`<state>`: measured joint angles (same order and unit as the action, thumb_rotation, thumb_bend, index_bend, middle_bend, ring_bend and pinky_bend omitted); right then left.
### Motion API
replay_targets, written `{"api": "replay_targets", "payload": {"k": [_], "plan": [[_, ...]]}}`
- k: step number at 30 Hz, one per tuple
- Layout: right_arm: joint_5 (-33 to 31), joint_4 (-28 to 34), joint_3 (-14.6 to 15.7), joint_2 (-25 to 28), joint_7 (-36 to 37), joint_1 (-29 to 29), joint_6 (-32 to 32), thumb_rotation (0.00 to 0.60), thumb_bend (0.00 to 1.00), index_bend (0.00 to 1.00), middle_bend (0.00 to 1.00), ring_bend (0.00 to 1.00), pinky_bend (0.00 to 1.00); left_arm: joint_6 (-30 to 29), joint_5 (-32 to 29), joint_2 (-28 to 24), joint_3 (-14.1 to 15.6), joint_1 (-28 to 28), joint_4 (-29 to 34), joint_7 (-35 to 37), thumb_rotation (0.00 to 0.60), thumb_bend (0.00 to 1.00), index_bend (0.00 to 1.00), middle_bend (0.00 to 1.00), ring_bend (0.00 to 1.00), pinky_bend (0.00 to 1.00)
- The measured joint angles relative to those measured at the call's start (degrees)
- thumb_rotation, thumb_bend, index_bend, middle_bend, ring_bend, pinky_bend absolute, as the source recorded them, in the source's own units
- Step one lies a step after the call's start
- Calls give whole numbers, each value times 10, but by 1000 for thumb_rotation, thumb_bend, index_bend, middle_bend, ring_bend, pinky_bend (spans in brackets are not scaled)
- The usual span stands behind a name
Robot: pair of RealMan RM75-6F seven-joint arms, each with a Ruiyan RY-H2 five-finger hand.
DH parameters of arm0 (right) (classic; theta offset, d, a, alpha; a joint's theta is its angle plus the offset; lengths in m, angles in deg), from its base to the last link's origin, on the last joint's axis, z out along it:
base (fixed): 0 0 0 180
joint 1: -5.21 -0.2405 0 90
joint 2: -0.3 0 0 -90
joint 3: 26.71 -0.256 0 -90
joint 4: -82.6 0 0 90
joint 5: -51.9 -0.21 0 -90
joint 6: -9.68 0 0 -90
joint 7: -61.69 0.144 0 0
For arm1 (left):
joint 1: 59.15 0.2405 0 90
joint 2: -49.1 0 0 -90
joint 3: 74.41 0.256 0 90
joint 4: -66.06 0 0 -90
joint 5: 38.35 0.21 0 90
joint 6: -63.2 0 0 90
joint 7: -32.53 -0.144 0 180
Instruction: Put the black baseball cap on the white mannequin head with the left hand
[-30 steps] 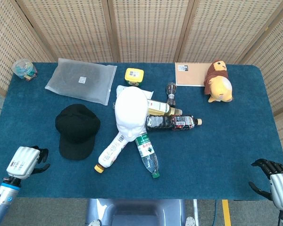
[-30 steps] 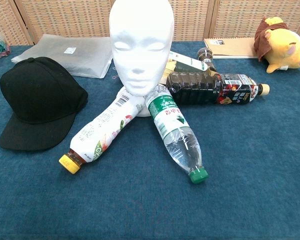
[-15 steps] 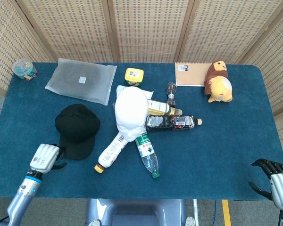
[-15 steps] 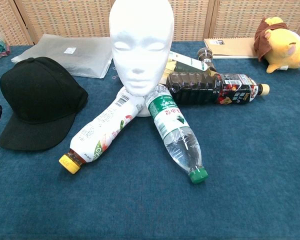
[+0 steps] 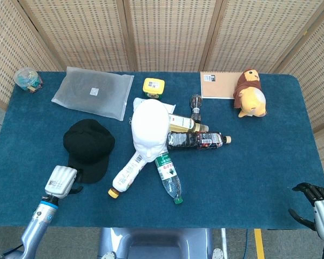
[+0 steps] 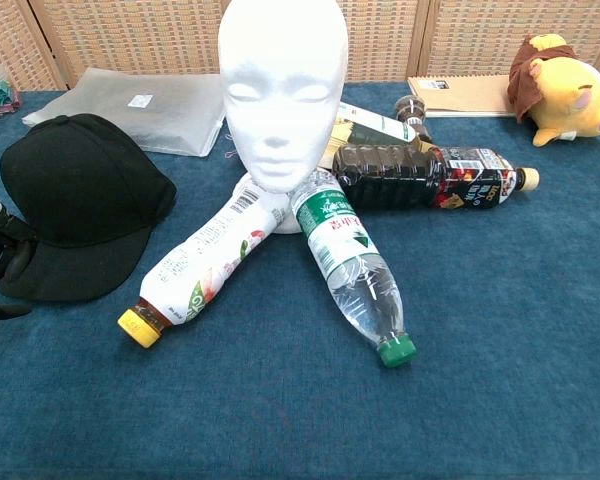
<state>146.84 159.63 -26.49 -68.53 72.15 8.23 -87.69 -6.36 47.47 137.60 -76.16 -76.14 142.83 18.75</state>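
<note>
From the head view, the cap (image 5: 88, 145) lies left of the mannequin head (image 5: 149, 129), the left hand (image 5: 61, 180) at its near brim; the right hand (image 5: 318, 208) idles far right, fingers apart, empty. From the chest view, the left hand's fingers (image 6: 2, 262) touch the brim edge; whether they grip it I cannot tell. Soft and light, the cap is best pinched by its stiff brim.

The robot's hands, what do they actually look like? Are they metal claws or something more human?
More human. The left hand has a boxy white back shell with a small dark marking, and black fingers. Its wrist is a silver cylinder with a blue ring, leading to a grey-blue forearm. The right hand, at the picture's corner, shows the same white shell and slim black jointed fingers. A dark cable is visible beside the left forearm.
</note>
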Motion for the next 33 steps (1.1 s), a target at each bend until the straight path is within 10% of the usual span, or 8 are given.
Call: {"api": "replay_targets", "payload": {"k": [33], "plan": [[-17,-14,-8,1,17,12,-7,600,172,369,340,358,325,-7,-37,92,-19,-18,-94,-1,600,157,689,749,620,828]]}}
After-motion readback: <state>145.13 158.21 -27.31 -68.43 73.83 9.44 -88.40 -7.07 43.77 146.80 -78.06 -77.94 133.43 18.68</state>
